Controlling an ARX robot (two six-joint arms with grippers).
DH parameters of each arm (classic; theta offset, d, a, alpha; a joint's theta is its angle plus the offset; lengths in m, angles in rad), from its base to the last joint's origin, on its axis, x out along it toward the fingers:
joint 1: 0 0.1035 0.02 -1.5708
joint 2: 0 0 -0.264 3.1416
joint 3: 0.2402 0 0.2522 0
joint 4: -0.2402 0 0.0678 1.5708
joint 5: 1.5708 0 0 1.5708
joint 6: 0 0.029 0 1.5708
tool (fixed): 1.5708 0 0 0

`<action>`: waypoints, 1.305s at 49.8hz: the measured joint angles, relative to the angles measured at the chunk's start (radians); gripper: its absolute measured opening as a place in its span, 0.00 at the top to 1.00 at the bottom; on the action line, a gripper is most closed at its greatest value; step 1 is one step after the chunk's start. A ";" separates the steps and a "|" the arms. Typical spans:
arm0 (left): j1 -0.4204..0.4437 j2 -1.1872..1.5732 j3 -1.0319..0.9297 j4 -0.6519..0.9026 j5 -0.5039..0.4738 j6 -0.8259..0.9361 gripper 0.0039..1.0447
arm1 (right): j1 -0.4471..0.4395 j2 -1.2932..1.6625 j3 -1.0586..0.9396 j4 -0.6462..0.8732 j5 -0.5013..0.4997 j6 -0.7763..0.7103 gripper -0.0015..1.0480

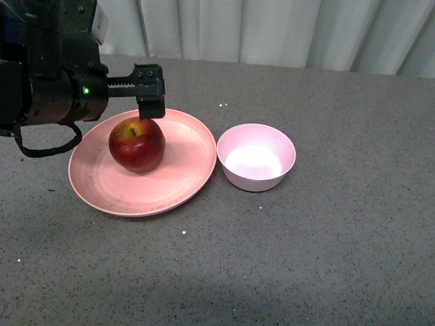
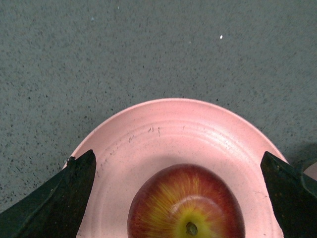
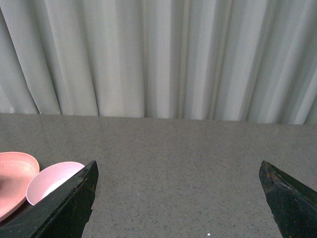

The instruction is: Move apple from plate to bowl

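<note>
A glossy dark red apple (image 1: 136, 145) with a yellow patch round its stem rests near the middle of the wide salmon-pink plate (image 1: 173, 187). Just right of the plate stands the small pale pink bowl (image 1: 255, 180), with nothing in it. My left gripper (image 1: 148, 114) hangs open directly over the apple's far side. In the left wrist view its fingers (image 2: 74, 188) stand wide on either side of the apple (image 2: 185, 206) on the plate (image 2: 168, 126), touching neither. My right gripper (image 3: 178, 171) is open over bare table, with the bowl (image 3: 49, 181) and plate (image 3: 15, 173) off to one side.
The speckled grey table (image 1: 340, 258) stretches in front of and to the right of the bowl. A pale pleated curtain (image 1: 272, 27) closes off the far edge. The left arm's dark body (image 1: 47, 75) fills the upper left of the front view.
</note>
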 joint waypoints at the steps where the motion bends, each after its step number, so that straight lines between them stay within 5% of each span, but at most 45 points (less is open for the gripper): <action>1: 0.000 0.008 0.005 -0.010 0.000 -0.002 0.06 | 0.000 0.000 0.000 0.000 0.000 0.000 0.09; 23: -0.011 0.084 0.023 -0.082 0.034 0.002 0.06 | 0.000 0.000 0.000 0.000 0.000 0.000 0.09; 30: -0.012 0.090 0.024 -0.091 0.032 0.005 0.21 | 0.000 0.000 0.000 0.000 0.000 0.000 0.09; 43: -0.023 0.062 0.020 -0.103 0.024 0.024 0.23 | 0.000 0.000 0.000 0.000 0.000 0.000 0.09; 65: -0.195 -0.075 0.082 -0.137 0.076 0.020 0.24 | 0.000 0.000 0.000 0.000 0.000 0.000 0.09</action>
